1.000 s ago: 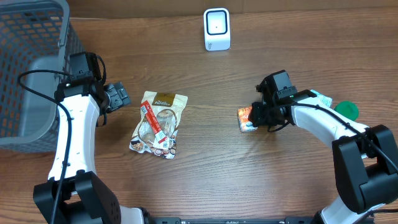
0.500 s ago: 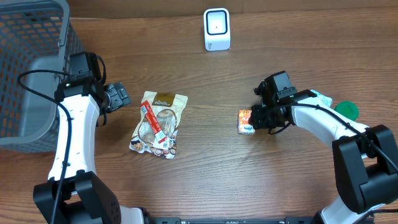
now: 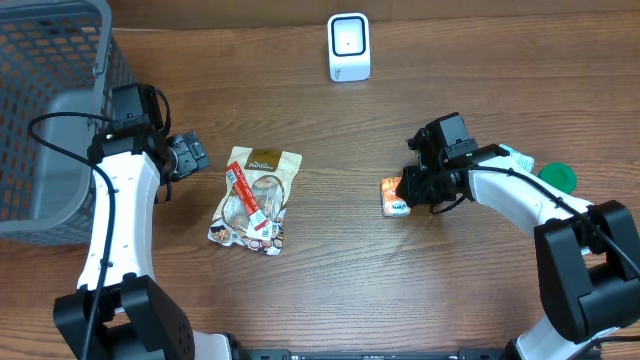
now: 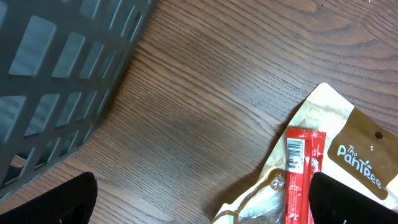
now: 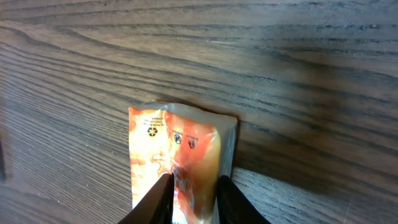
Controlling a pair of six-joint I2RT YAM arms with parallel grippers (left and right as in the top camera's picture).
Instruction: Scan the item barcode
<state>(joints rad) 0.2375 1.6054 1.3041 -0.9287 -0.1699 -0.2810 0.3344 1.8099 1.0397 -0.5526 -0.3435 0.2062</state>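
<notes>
A small orange snack packet [image 3: 394,195] lies on the wooden table, right of centre. My right gripper [image 3: 412,187] is shut on it, and in the right wrist view its two dark fingers [image 5: 163,198] pinch the packet [image 5: 177,155] near its end. No barcode shows on the packet's visible face. The white scanner [image 3: 348,46] stands at the table's far edge, well away from the packet. My left gripper [image 3: 186,155] hangs open beside the basket, holding nothing. In the left wrist view the left gripper [image 4: 202,200] has only bare table and part of a pouch with a red stick pack between its fingertips.
A tan pouch [image 3: 255,200] with a red stick pack [image 4: 301,174] on it lies left of centre. A grey mesh basket [image 3: 45,110] fills the far left. A green lid [image 3: 557,176] and a white wrapper sit by the right arm.
The right gripper and the orange packet have barely moved on the table. The left arm has not moved.
</notes>
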